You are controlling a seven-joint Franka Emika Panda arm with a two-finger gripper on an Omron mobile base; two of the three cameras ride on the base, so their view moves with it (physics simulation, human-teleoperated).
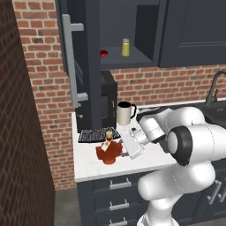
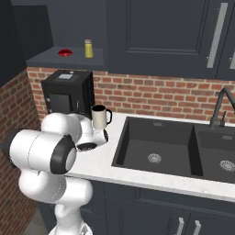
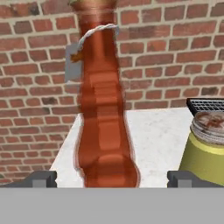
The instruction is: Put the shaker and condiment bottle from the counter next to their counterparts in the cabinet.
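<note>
The squat red-orange condiment bottle (image 1: pixel 108 151) stands upright on the white marble-look counter (image 1: pixel 90 167) — pale label at its neck; the olive-yellow shaker (image 3: pixel 204 148) stands just beside it.

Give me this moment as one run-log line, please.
phase: grasp approach | gripper: open, straddling condiment bottle | shaker: on counter beside it | cabinet: open

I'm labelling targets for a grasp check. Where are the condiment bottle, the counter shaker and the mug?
condiment bottle (image 3: pixel 105 131): hand view, on its red-orange body.
shaker (image 3: pixel 204 151): hand view, on its olive-yellow side below the cap.
mug (image 1: pixel 124 113): left base view, on its cream wall.
</note>
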